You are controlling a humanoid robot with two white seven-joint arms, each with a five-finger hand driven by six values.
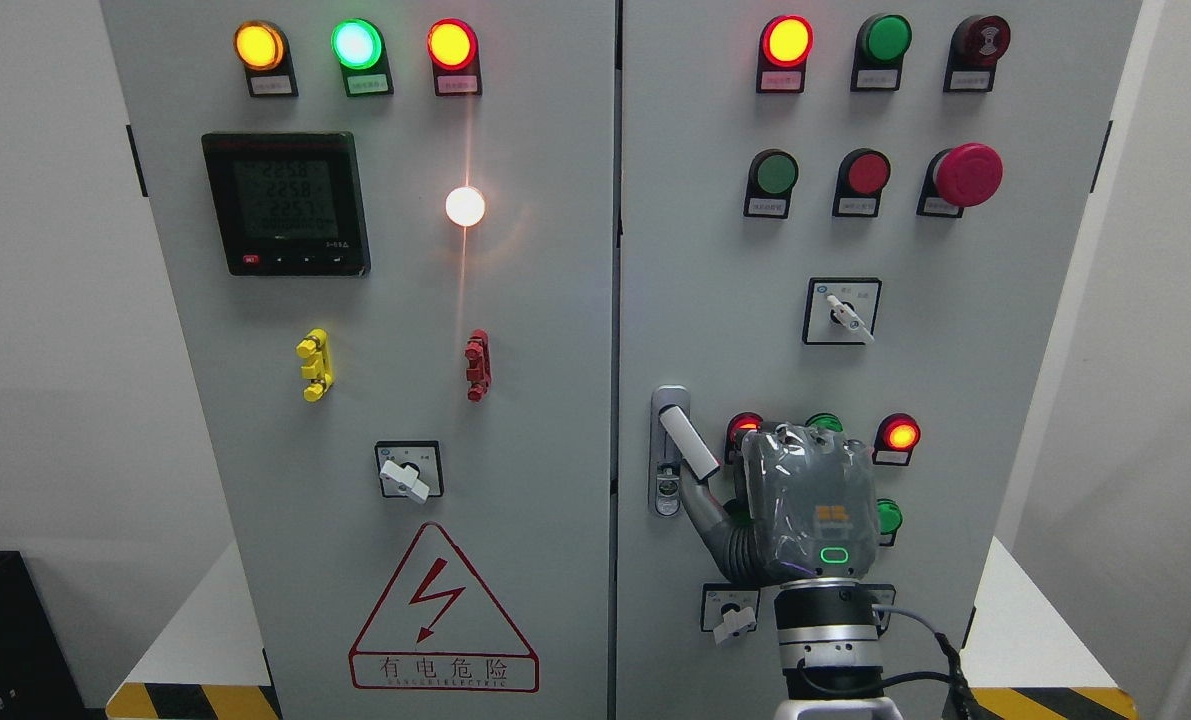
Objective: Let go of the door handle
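A grey two-door cabinet [405,400] filled my view, its lamps lit. My right hand [805,500] rose in front of the right door [955,380], just right of the handle [687,443]. Only my thumb [703,510] reached toward its lower end; whether it touched, or how far my fingers were spread, I couldn't tell. The handle was pale, tilted out from its latch plate [667,490].

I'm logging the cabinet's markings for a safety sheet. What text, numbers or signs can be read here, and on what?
"有电危险": on the red warning triangle with a lightning bolt, left door.
"2258", "2258", "2257": faint, on the digital meter; the third reading is uncertain.
Small line under the Chinese text: too blurred to read.
Tags under the indicator lamps, buttons and the selector switch: too small to read.
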